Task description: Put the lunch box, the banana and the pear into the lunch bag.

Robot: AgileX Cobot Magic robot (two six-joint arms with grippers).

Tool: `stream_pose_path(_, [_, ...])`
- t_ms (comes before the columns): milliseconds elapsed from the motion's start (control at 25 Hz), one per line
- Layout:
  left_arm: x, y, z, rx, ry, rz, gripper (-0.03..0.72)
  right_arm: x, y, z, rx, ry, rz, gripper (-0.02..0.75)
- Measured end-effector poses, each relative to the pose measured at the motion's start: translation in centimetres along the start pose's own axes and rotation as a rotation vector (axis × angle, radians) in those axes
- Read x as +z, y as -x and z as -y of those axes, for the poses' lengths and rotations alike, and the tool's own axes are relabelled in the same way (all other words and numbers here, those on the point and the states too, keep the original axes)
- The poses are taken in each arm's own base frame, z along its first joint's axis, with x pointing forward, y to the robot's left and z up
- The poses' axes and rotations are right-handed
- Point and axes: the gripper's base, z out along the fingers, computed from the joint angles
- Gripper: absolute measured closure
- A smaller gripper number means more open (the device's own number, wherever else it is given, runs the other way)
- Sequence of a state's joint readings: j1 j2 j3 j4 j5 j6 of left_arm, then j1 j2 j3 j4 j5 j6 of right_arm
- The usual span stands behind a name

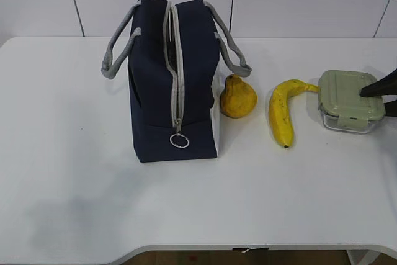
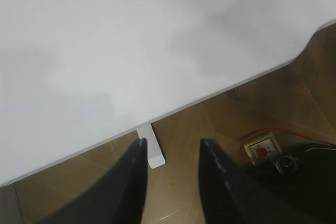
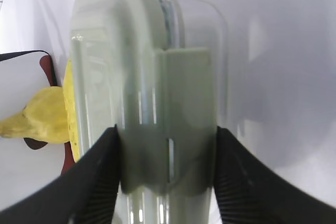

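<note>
The navy lunch bag (image 1: 177,79) stands upright left of centre, its ring pull (image 1: 179,141) hanging low on the near end. Just right of it sits the pear (image 1: 237,97), then the banana (image 1: 282,113), whose tip touches the lunch box (image 1: 347,97) at the far right. My right gripper (image 1: 375,99) reaches in from the right edge. In the right wrist view its fingers (image 3: 100,171) press both sides of the lunch box (image 3: 142,77), with the banana (image 3: 71,114) and pear (image 3: 37,119) beyond. My left gripper (image 2: 170,148) is open and holds nothing, over the table's front edge.
The white table (image 1: 93,172) has bare surface in front of and left of the bag. Its front edge (image 2: 157,119) has a small white bracket (image 2: 152,153) under it. Below lie a wooden floor and a floor socket with a red cable (image 2: 260,148).
</note>
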State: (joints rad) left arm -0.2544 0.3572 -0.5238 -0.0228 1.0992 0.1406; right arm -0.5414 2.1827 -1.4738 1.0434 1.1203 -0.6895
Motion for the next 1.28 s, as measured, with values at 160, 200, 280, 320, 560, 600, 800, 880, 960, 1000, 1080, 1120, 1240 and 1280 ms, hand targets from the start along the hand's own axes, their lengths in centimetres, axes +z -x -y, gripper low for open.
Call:
stream_pose_path(160, [0.0, 0.0, 0.0, 0.000, 0.000, 0.000, 0.430, 0.0, 0.0, 0.0, -0.011, 0.002, 0.001, 0.351])
stream_pose_path(200, [0.0, 0.0, 0.0, 0.000, 0.000, 0.000, 0.430, 0.0, 0.0, 0.0, -0.012, 0.003, 0.003, 0.351])
stream_pose_path(280, [0.0, 0.0, 0.0, 0.000, 0.000, 0.000, 0.430, 0.0, 0.0, -0.1, -0.015, 0.006, 0.005, 0.351])
stream_pose_path(320, [0.0, 0.0, 0.0, 0.000, 0.000, 0.000, 0.430, 0.0, 0.1, -0.1, -0.017, 0.008, 0.007, 0.352])
stream_pose_path(560, [-0.1, 0.2, 0.0, 0.000, 0.002, 0.015, 0.430, 0.1, 0.1, -0.1, -0.016, 0.020, 0.015, 0.353])
stream_pose_path(600, [-0.2, 0.4, -0.1, 0.000, 0.005, 0.035, 0.430, 0.1, 0.1, 0.0, -0.015, 0.023, 0.016, 0.353])
stream_pose_path(800, [-0.8, 2.1, -0.3, 0.000, 0.018, 0.128, 0.430, 0.1, 0.3, -0.1, -0.032, 0.031, 0.027, 0.354])
stream_pose_path(880, [-0.5, 2.5, -0.3, 0.000, 0.016, 0.110, 0.430, 0.0, 0.6, -0.3, -0.049, 0.030, 0.035, 0.354])
stream_pose_path(960, [-0.2, 3.0, -0.4, -0.001, 0.015, 0.103, 0.430, -0.2, 0.8, -0.5, -0.065, 0.029, 0.045, 0.354])
stream_pose_path(1000, [-0.1, 3.3, -0.5, -0.001, 0.015, 0.105, 0.430, -0.3, 0.9, -0.7, -0.070, 0.030, 0.049, 0.354])
stream_pose_path(1080, [0.0, 4.0, -0.5, -0.001, 0.016, 0.111, 0.430, -0.7, 1.3, -1.1, -0.088, 0.030, 0.061, 0.354])
stream_pose_path(1120, [-0.1, 4.4, -0.6, -0.001, 0.017, 0.119, 0.430, -0.9, 1.5, -1.4, -0.097, 0.033, 0.069, 0.355])
stream_pose_path(1240, [-0.4, 5.7, -0.8, -0.001, 0.018, 0.126, 0.430, -1.5, 2.3, -2.3, -0.125, 0.061, 0.087, 0.356])
stream_pose_path(1280, [-0.4, 6.1, -0.8, -0.002, 0.017, 0.126, 0.430, -1.7, 2.5, -2.6, -0.136, 0.068, 0.092, 0.356])
